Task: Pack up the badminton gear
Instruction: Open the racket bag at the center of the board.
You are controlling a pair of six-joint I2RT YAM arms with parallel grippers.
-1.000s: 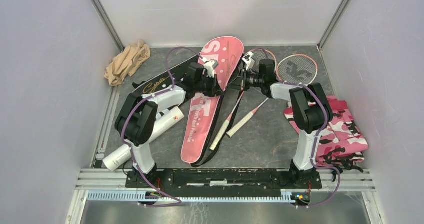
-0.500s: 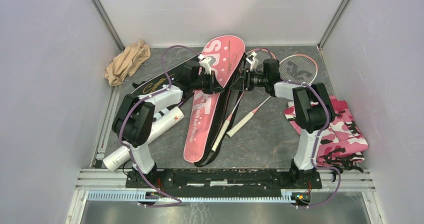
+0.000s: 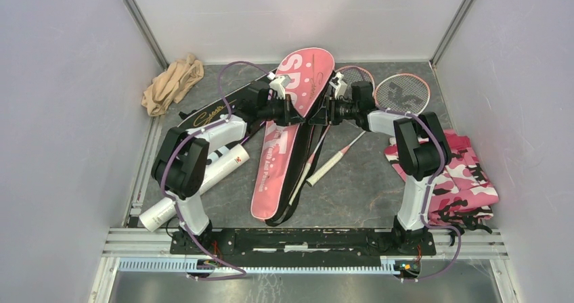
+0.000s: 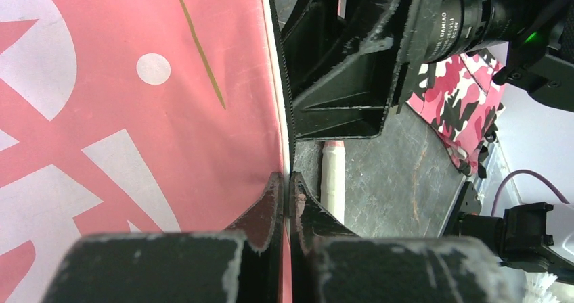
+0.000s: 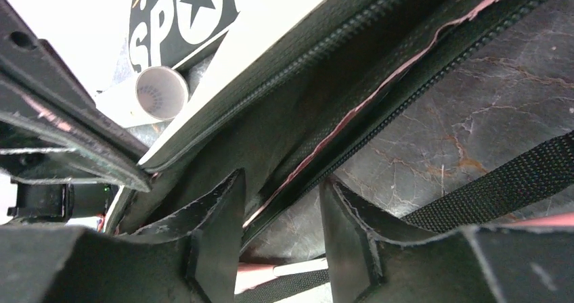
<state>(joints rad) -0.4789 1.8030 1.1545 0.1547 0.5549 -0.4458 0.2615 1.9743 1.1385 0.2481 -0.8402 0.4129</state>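
Observation:
The pink racket bag (image 3: pixel 291 137), lettered SPORT, lies down the middle with its right edge raised. My left gripper (image 3: pixel 300 116) is shut on that edge, the fingertips (image 4: pixel 278 189) pinching the pink fabric (image 4: pixel 135 113). My right gripper (image 3: pixel 318 118) faces it from the right and stands open. The bag's unzipped black edge (image 5: pixel 325 80) runs between its fingers (image 5: pixel 223 208) without being clamped. One pink-framed racket (image 3: pixel 404 92) lies at the back right; a second racket (image 3: pixel 357 74) is partly hidden behind the right wrist. White racket handles (image 3: pixel 325 168) lie beside the bag.
A black racket bag (image 3: pixel 216 110) and a long white tube (image 3: pixel 203 181) lie under the left arm. A beige cloth (image 3: pixel 172 83) sits at the back left. A pink camouflage cloth (image 3: pixel 460 174) lies at the right, and a black strap (image 5: pixel 508 181) crosses the table.
My right gripper has opened at the bag's edge. The left gripper still holds the pink bag, which has shifted slightly to the right.

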